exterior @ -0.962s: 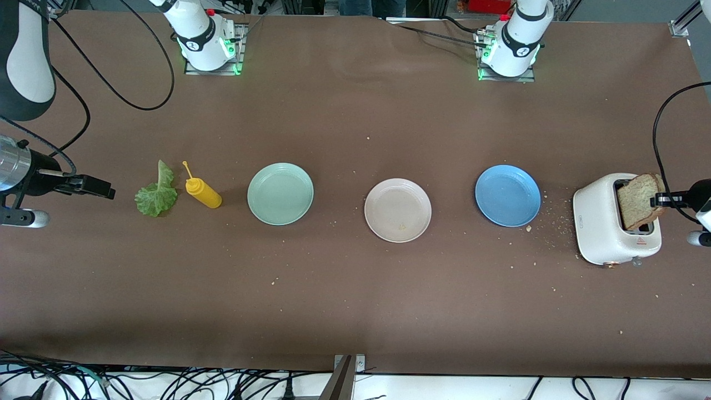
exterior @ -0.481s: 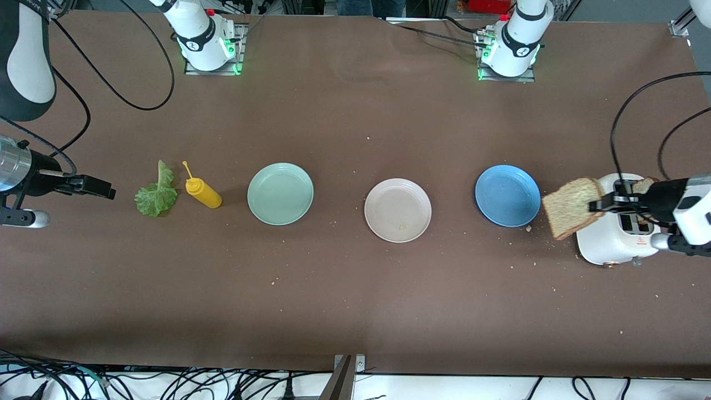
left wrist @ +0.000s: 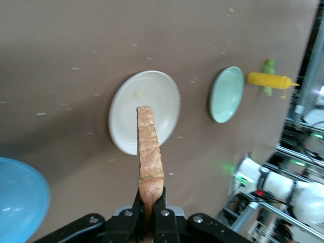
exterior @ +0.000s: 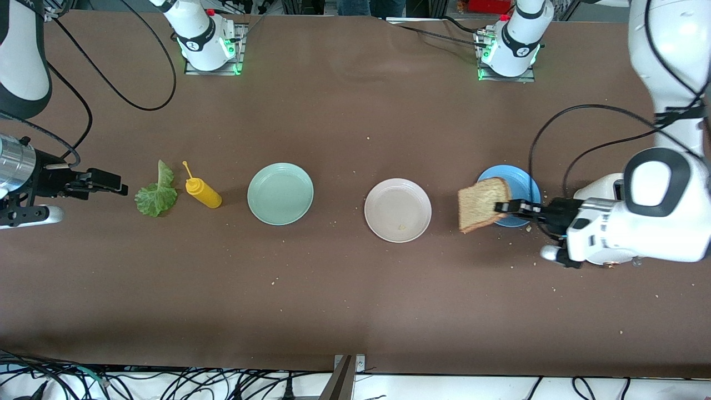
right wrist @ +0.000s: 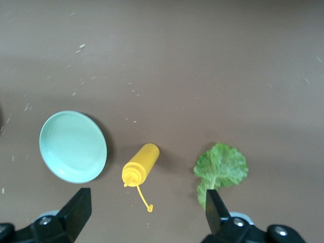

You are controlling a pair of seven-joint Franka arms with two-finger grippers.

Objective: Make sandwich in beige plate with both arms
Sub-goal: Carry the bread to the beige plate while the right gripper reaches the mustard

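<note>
Right hand: the black two-finger right hand (exterior: 114, 186) hangs over the tabletop's end on the right arm's side, fingers spread wide and empty; I judge it is waiting to take the leaf.
Lettuce: the ruffled green lettuce leaf (exterior: 156, 194) lies flat just beside that hand, probably placed there for an easy reach.
Bottle: the yellow plastic squeeze bottle (exterior: 203, 192) lies on its side next to the leaf.
Green plate: the round mint-green plastic plate (exterior: 280, 193) stands empty, near the bottle.
Beige plate: the round pale beige plastic plate (exterior: 397, 210) sits in the middle of the tabletop, with only a small crumb in it; no bread is in it yet.
Bread: the square slice of brown toasted bread (exterior: 482, 204) is in the air, partly over the round blue plastic plate (exterior: 525, 180), held on its edge so it hangs tilted.
Left hand: the black two-finger left hand (exterior: 508, 207) is closed tight on one edge of the slice; in the left wrist view the slice points toward the beige plate.
Toaster: the white toaster (exterior: 608, 186) is mostly hidden by the left arm.
Surface: the brown matt tabletop (exterior: 355, 311) has many pale crumbs.
Room: cables lie along the edge nearest the front camera.
</note>
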